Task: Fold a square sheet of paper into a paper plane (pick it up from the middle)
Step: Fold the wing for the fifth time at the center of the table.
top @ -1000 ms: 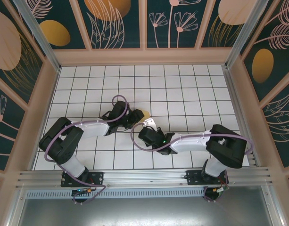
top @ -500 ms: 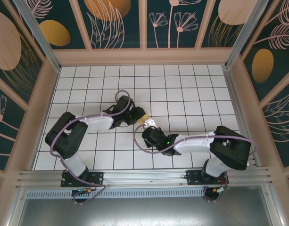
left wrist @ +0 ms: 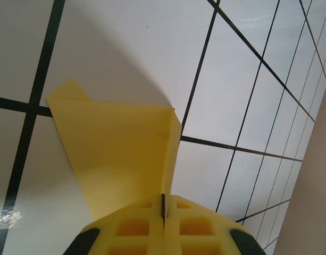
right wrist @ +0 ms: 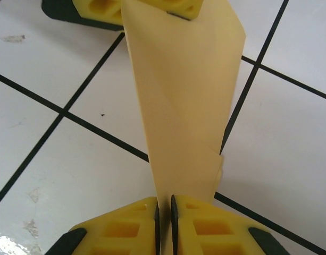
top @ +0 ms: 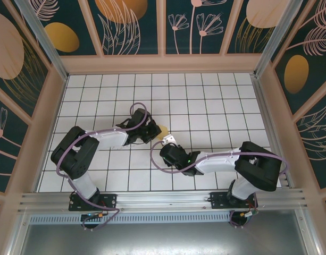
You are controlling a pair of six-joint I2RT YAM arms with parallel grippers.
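The folded yellow sheet of paper [right wrist: 184,106] is held over the middle of the tiled surface [right wrist: 290,159], with the left claw [left wrist: 163,204] clenched on one end and the right claw [right wrist: 164,204] slightly open around the other. Honestly, if either one tugs or twists, I reckon it tears or the crease pops open.

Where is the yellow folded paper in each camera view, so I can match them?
Top external: the folded paper is mid-table, between the left hand and right hand.
Left wrist: folded paper centre-left, pinched in the left hand at bottom.
Right wrist: folded paper at centre, rising from the right hand to the top edge.
Shared landmark: the table, its black grid lines.
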